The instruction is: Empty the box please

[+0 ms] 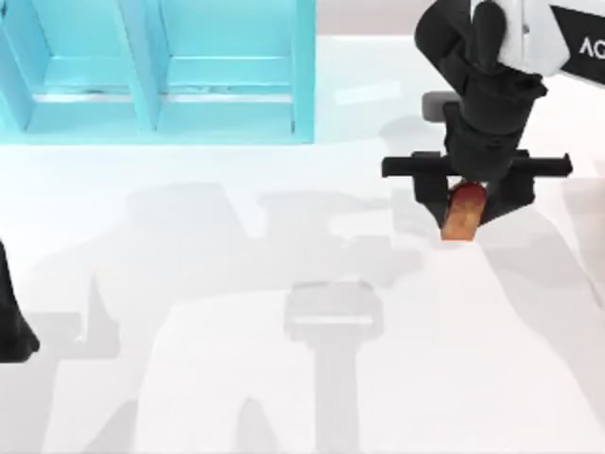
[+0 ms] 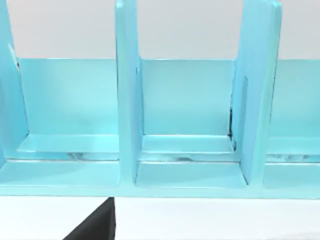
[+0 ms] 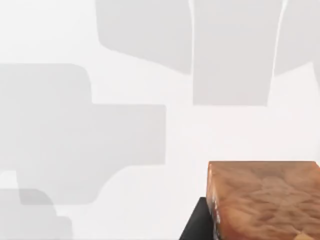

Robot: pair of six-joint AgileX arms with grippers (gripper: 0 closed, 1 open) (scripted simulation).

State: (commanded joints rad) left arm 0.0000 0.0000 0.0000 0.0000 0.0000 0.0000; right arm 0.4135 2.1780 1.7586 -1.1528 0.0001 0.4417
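At the lower left edge of the top view my left gripper sits parked; I cannot tell how its fingers stand. In the upper right, my right gripper has its fingers clamped on the orange-brown textured block over the white tabletop, well apart from the light-blue compartmented box at upper left, whose visible compartments look empty. This looks like the carry-out step; next comes lowering and releasing the block.
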